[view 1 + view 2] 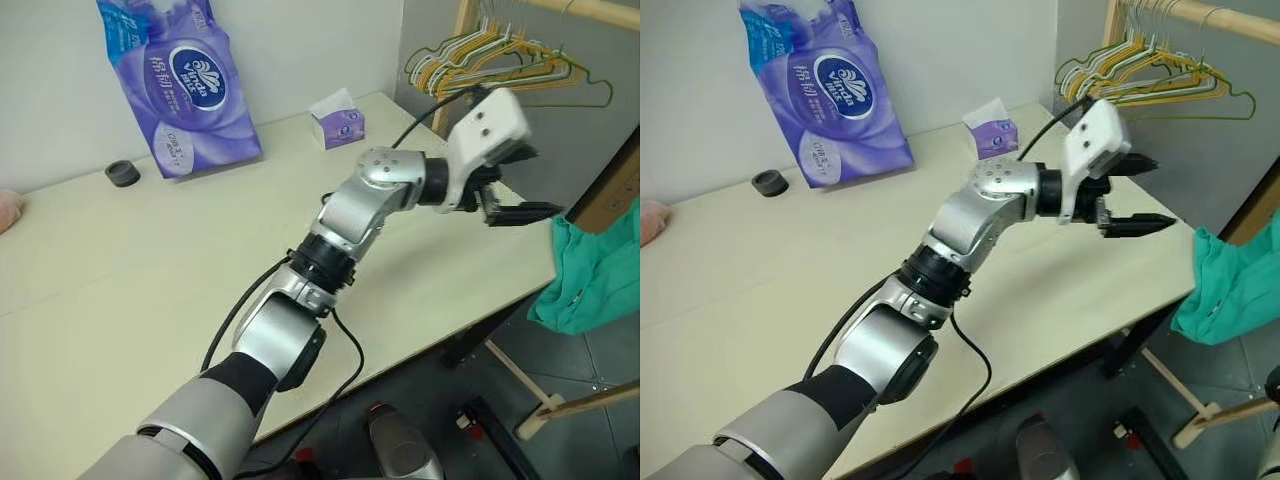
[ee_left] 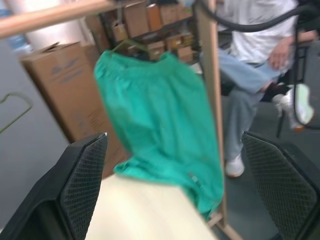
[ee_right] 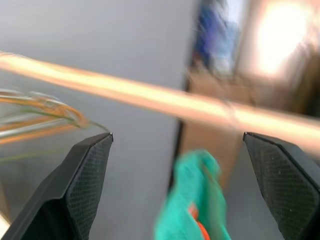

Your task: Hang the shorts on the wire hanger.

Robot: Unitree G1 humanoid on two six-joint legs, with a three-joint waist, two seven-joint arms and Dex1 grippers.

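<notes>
The teal-green shorts (image 2: 155,115) hang by their gathered waistband under the wooden rail (image 2: 50,15), just past the table's right edge, and also show as the shorts (image 1: 588,275). Above the waistband, a thin green wire hook of the wire hanger (image 2: 129,45) shows. My left gripper (image 1: 1160,192) reaches level across the table toward the shorts. Its fingers (image 2: 85,185) are open and hold nothing, a short way from the cloth. My right gripper (image 3: 177,137) is also open and empty, raised toward the rail (image 3: 150,100) with the shorts (image 3: 192,200) below it.
Several wire hangers (image 1: 495,60) hang on the rail at the back right. On the cream table (image 1: 150,260) are a purple tissue pack (image 1: 180,80), a small tissue box (image 1: 338,125), a black round object (image 1: 122,172) and a pink cloth lump (image 1: 8,208). A seated person (image 2: 250,50), cardboard boxes (image 2: 55,85) and the rack's upright (image 2: 210,100) are beyond the shorts.
</notes>
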